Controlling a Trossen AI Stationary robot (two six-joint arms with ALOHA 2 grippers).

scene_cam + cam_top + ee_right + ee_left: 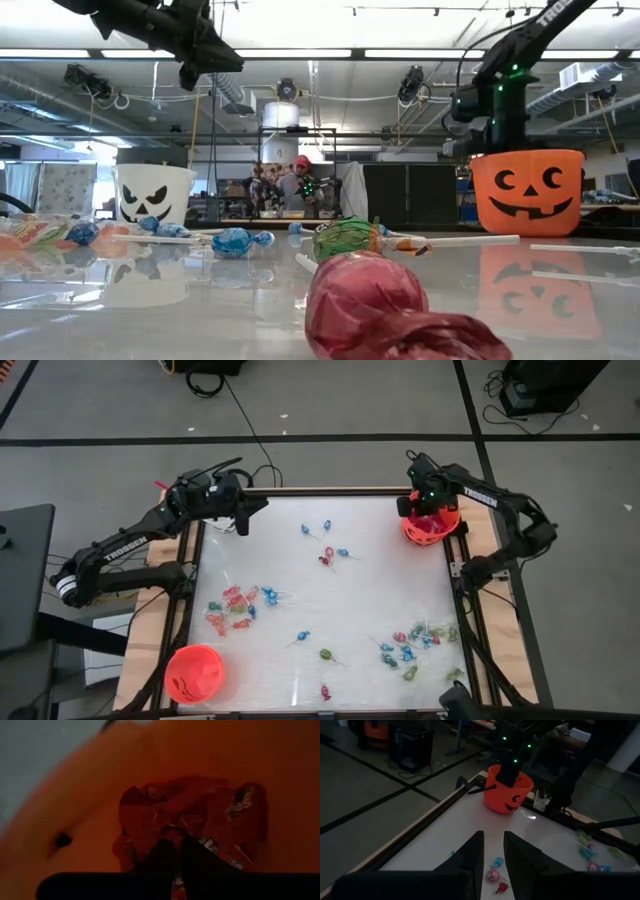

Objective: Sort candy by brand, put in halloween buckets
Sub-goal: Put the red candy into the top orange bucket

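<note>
Right gripper (428, 512) reaches down inside the orange bucket (441, 531) at the table's far right corner. Its wrist view shows the contents: red packets (200, 820) heaped on the bucket floor, just past the fingertips, lying crumpled with no clear long axis. Fingers nearly together with a thin gap; whether they pinch a packet, cannot tell. Left gripper (243, 518) hangs over the far left corner, jaws slightly apart, empty. Lollipops (240, 605) scattered on the table (300, 580). The low view alone shows a white bucket (153, 193).
</note>
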